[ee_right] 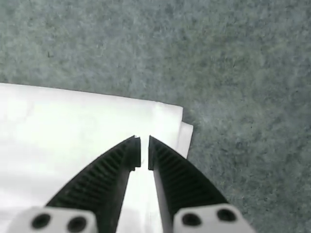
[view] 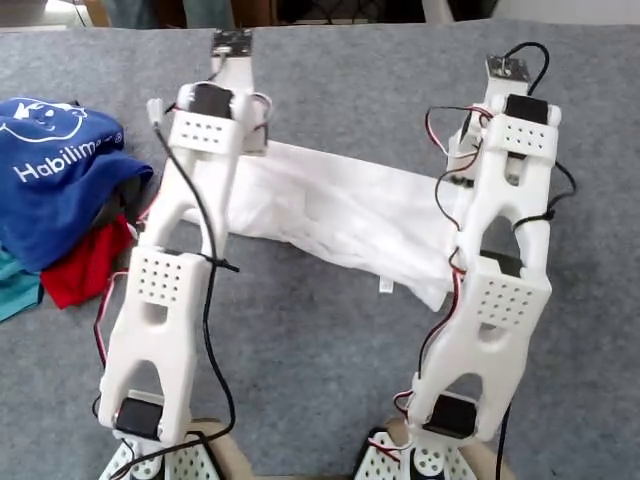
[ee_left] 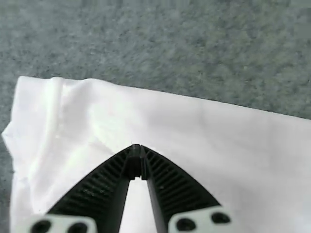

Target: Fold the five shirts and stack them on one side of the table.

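Your left gripper (ee_left: 135,151) has its tips pressed together right on the white shirt (ee_left: 218,145), though from this angle I can't say whether any cloth is pinched between them. Your right gripper (ee_right: 144,141) is a sliver apart over the shirt's other end, just inside its layered corner (ee_right: 181,121), with nothing clearly held. The shirt lies as a long band across the grey table (ee_left: 194,48) between the two arms. The risk I see: if one side has a grip and the other doesn't, a lift will drag the band askew and spill the fold. Those stacked layers at the corner could also slide apart if you catch just the top one. Off to one side, the blue shirt (view: 50,170) carries white lettering and a printed figure, heaped over a red shirt (view: 85,265). A small tag (view: 386,286) sticks out at the white shirt's near edge, too tiny to read.
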